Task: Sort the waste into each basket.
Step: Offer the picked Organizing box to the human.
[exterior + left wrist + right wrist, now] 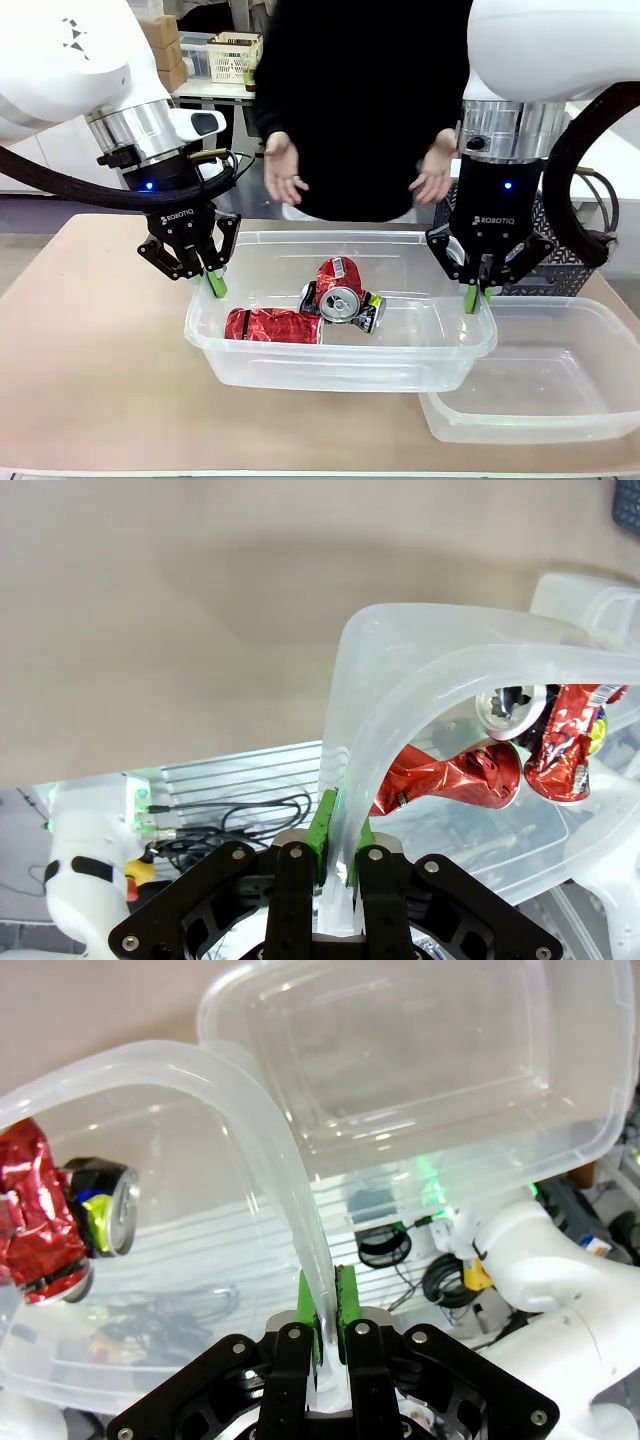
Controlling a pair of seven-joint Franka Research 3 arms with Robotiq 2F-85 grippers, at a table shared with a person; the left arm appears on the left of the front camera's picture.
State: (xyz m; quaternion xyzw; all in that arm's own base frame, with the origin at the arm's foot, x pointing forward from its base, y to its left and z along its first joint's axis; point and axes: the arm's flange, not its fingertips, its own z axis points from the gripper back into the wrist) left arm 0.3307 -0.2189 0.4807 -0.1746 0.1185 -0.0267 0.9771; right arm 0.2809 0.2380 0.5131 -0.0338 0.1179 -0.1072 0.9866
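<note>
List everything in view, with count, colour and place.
cans: three as far as I can tell, two red and one black and yellow-green, crushed, inside the held tub
held tub: one, clear plastic, middle of the table area, between the two arms
second tub: one, clear plastic, on the table beside the held tub's right end
basket: one, dark lattice, behind the right arm
table: one, light wood colour, under everything
person's hands: two, open, beyond the held tub
left end effector: one, black with green pads, clamped on the tub's left rim
right end effector: one, same colours, clamped on its right rim
</note>
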